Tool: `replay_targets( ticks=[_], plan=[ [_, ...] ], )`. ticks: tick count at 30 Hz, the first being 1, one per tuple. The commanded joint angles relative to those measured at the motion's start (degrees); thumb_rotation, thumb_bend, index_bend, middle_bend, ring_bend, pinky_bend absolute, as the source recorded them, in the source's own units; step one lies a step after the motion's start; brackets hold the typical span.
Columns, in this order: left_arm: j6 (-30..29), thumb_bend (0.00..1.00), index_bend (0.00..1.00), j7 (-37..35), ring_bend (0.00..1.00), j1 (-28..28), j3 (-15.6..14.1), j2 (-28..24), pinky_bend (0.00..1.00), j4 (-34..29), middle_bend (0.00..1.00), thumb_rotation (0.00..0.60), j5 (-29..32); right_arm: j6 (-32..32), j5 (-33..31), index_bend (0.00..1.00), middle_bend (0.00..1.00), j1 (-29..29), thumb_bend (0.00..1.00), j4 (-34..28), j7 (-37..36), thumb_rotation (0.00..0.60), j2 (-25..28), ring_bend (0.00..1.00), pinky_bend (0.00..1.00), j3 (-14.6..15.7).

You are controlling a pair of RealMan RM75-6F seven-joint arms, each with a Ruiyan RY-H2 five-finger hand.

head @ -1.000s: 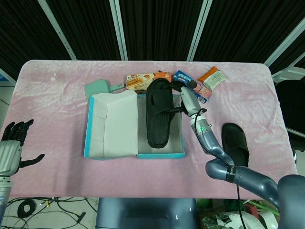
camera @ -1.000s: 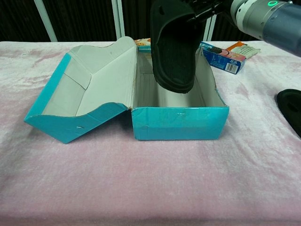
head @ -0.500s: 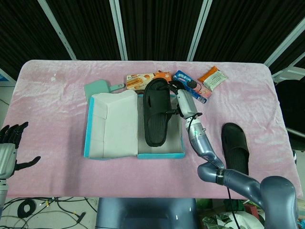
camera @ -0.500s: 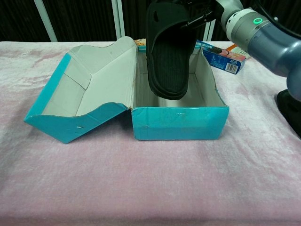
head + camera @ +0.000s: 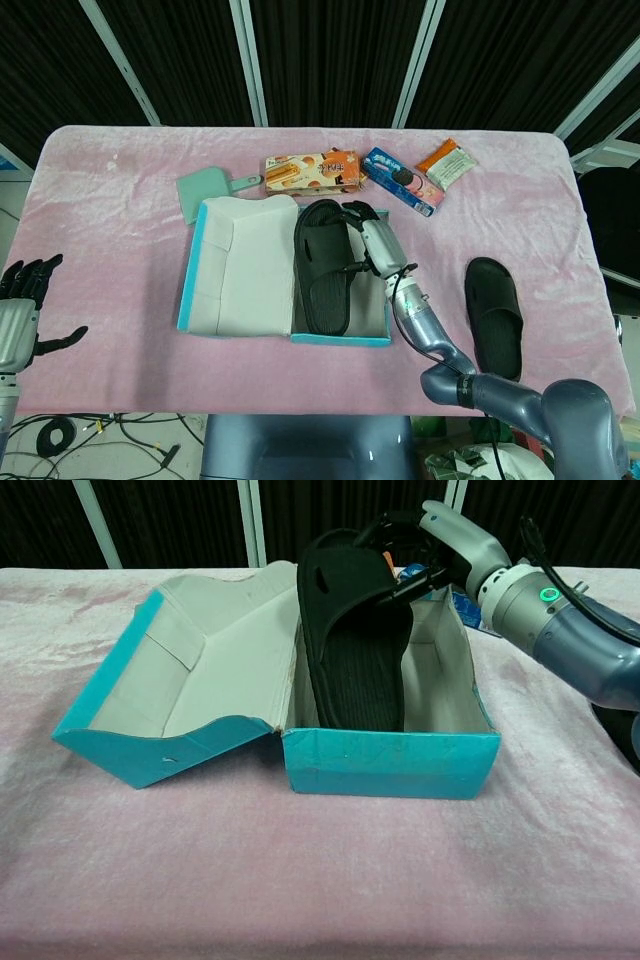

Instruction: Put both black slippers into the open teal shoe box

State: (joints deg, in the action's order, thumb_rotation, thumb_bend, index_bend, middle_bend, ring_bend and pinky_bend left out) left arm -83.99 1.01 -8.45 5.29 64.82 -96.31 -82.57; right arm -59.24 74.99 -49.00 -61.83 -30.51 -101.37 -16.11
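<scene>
One slipper sat in the shoe box, tipped up against its left side. The right hand held it from the right. The other slipper lay on the table, right of the box. Snack packs lay behind the box.

The table cloth is pink, soft and slightly crushed like velvet. The shoe box is teal card, matt outside, with a plain grey paper-like lining. The black slipper looks like matt rubber or foam, its sole finely ribbed. The right hand and forearm have smooth grey casing with a slight sheen. The snack packets are glossy printed wrappers
</scene>
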Motion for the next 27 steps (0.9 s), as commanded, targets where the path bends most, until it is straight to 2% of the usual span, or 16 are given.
replay_targets(
  ticks=[1, 9, 14, 27],
  plan=[
    [0.07, 0.00, 0.01, 0.12, 0.07, -0.09, 0.02, 0.05, 0.00, -0.01, 0.13, 0.600, -0.06, 2.01, -0.78, 0.40, 0.42, 0.82, 0.04, -3.03, -0.79, 0.600, 1.49, 0.11, 0.08, 0.30],
    [0.83, 0.00, 0.01, -0.65, 0.07, -0.28, 0.06, 0.73, 0.00, 0.97, 0.13, 0.600, 0.53, 6.81, -2.50, 0.40, 0.43, 1.20, 0.04, -7.57, 1.71, 0.600, 5.32, 0.10, 0.08, 0.68],
    [1.18, 0.00, 0.00, 0.07, 0.07, -0.64, 0.29, 0.78, 0.00, 0.95, 0.13, 0.600, 0.71, 9.97, -2.43, 0.40, 0.45, 1.08, 0.04, -7.61, 1.50, 0.600, 6.80, 0.10, 0.08, 1.53],
    [1.14, 0.00, 0.00, 1.40, 0.07, -0.89, 0.56, 0.40, 0.00, -0.42, 0.12, 0.600, 0.85, 13.39, -0.87, 0.40, 0.48, 0.58, 0.02, -8.58, 1.74, 0.600, 8.73, 0.10, 0.08, 2.63]
  ],
)
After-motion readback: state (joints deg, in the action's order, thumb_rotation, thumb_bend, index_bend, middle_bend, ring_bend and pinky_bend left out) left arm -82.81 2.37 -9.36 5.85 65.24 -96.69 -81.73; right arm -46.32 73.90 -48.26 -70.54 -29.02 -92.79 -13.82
